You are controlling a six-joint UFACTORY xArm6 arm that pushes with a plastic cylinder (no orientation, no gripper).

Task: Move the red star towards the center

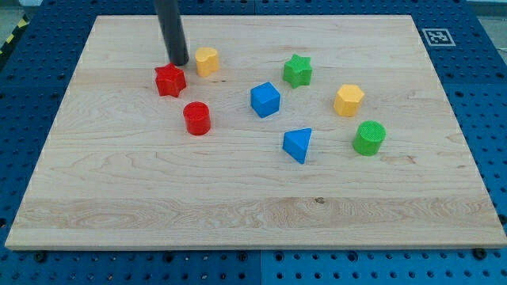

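The red star point(169, 80) lies on the wooden board point(253, 198) at the view's upper left. My tip point(178, 62) stands just above the star's upper right edge, touching or nearly touching it. A yellow block point(207, 60) sits right of the tip. A red cylinder point(196, 118) lies below and right of the star.
A blue cube point(265, 100) sits near the board's middle, a green star point(298, 70) above and right of it. A blue triangular block point(298, 145), a yellow hexagonal block point(348, 100) and a green cylinder point(369, 138) lie at the right.
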